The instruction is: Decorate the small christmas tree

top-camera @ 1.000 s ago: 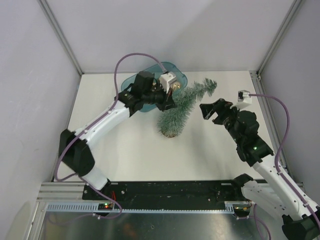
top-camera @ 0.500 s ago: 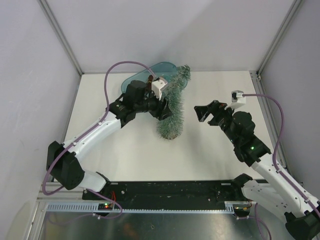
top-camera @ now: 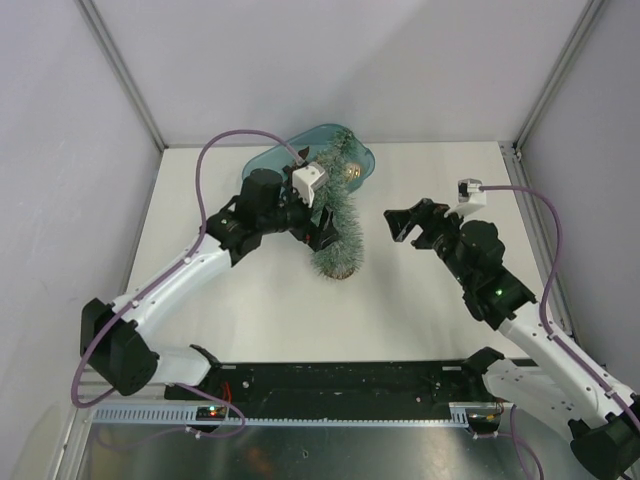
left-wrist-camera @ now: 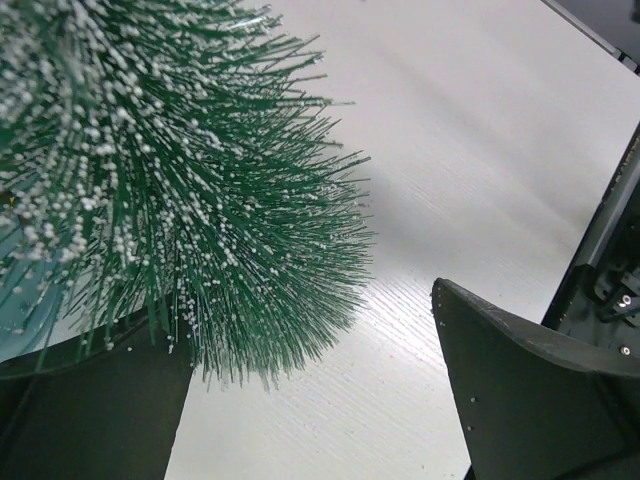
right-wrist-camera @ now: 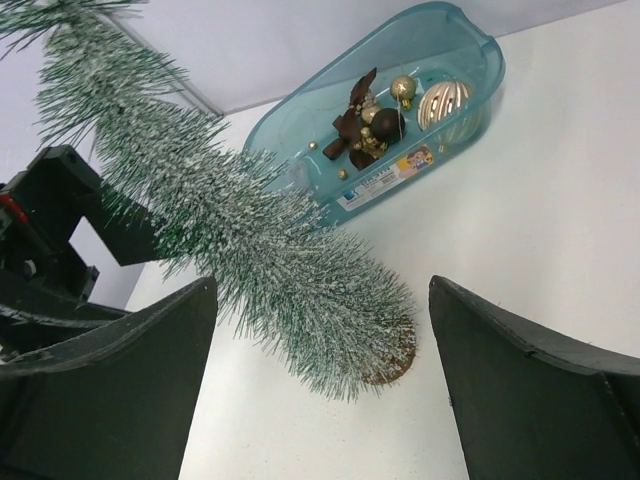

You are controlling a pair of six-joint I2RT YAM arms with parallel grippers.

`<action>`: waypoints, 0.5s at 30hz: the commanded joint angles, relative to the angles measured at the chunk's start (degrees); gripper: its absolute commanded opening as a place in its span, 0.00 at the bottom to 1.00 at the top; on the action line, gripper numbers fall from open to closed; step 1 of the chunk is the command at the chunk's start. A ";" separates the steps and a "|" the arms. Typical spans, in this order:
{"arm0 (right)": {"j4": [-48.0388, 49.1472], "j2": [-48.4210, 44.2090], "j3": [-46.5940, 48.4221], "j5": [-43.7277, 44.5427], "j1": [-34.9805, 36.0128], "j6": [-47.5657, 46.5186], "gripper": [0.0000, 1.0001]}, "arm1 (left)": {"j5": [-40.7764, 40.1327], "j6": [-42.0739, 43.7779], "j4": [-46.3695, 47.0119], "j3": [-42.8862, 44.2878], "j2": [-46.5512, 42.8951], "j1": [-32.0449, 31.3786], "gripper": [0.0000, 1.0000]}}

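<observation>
The white table (top-camera: pixel 430 300) is boxed in by pale grey walls on three sides, with aluminium posts in the far corners. The widest bare stretches lie to the near side of the tree and to its right. On its far side there is little room.

One small christmas tree (top-camera: pixel 338 225), a slim cone of frosted green bristles, stands on its round wooden base near the middle of the table. Its tip shows over the tub in the top view. Whether it is fully upright I cannot tell.

Just behind the tree lies one teal translucent plastic tub (top-camera: pixel 310 133), close to the table's far edge. It holds one brown star-shaped ornament (right-wrist-camera: pixel 352 120), one small gold bauble (right-wrist-camera: pixel 404 89), one dark bauble (right-wrist-camera: pixel 387 124) and one larger ribbed gold bauble (right-wrist-camera: pixel 444 103).

There are two arms. The left gripper (top-camera: pixel 322 228) sits against the tree's left flank with its jaws spread wide. The bristles brush one finger (left-wrist-camera: pixel 90 410), but nothing is clamped. The right gripper (top-camera: pixel 403 225) hangs to the tree's right with bare table between them. Its jaws are also apart and hold nothing.
</observation>
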 commanded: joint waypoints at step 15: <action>5.27 3.33 0.15 0.76 1.27 -1.03 0.92 | -2.50 4.67 -11.42 -3.67 -11.08 0.29 1.00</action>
